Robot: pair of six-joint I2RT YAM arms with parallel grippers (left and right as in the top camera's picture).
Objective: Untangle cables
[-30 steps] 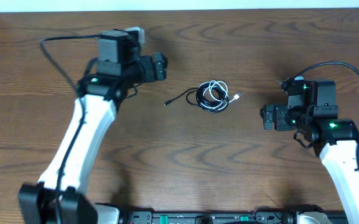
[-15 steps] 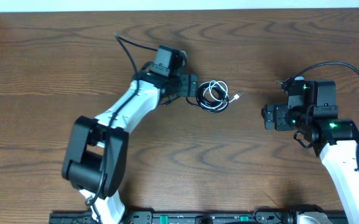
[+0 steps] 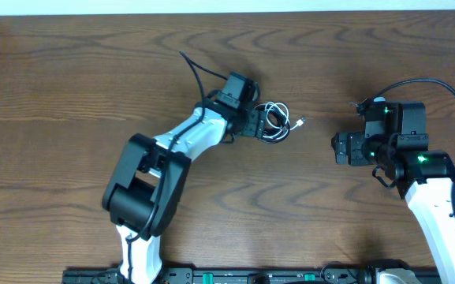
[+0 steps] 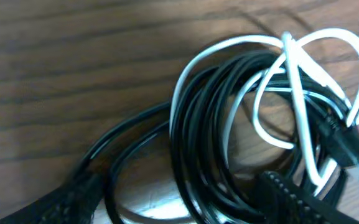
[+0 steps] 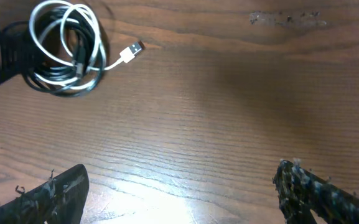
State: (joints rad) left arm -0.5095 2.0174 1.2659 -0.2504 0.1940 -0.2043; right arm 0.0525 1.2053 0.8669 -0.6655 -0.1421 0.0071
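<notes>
1. The black cable (image 4: pixel 198 143) and the white cable (image 4: pixel 297 87) are seen coiled together in one bundle on the worktop (image 3: pixel 69 95), near its middle and well apart from the far edge.
2. The left pincer (image 3: pixel 256 126) is set open at the bundle's left side, and black strands are seen between its fingers (image 4: pixel 64 200).
3. The right pincer (image 5: pixel 179 177) is spread open and empty, well apart from the bundle.
4. Bare wood is shown between that pincer and the bundle. The white plug (image 5: pixel 133 50) is pointed out over it.
</notes>
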